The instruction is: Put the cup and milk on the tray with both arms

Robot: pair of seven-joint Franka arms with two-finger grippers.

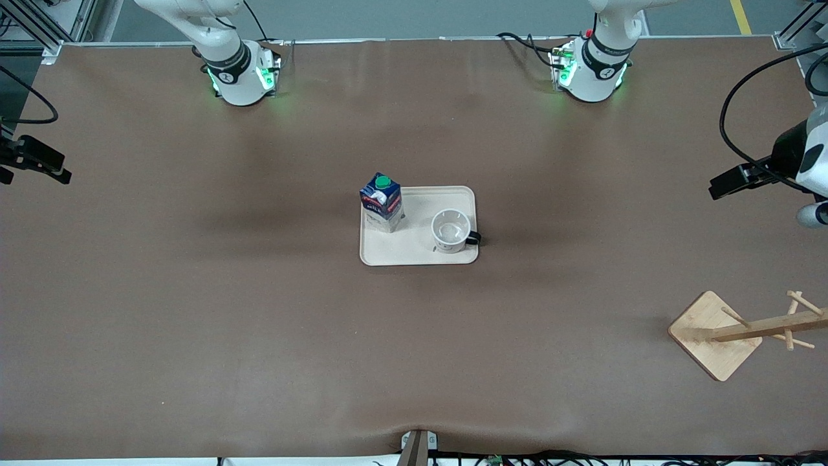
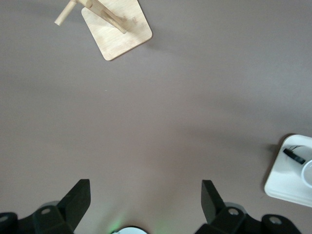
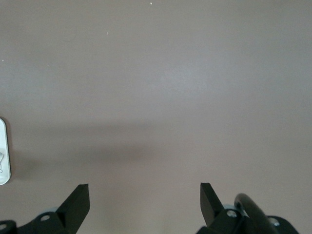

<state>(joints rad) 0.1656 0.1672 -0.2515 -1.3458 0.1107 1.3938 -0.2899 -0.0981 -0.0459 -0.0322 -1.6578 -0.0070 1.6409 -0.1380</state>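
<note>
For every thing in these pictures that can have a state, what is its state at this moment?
cup: upright on the tray, empty.
milk: upright on the tray, green cap on.
tray: flat on the table, holding both.
left gripper: open, empty, over bare table.
right gripper: open, empty, over bare table.
wooden rack: standing toward the left arm's end, nothing on it.

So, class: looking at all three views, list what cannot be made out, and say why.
- Cup: its side drawing is too small to read in the front view; the left wrist view's edge cuts it off.
- Tray: its printing is too faint in the front view; both wrist views show only an edge.
- Milk: label text too small.
- Rack: its top is cut off in the left wrist view.
</note>
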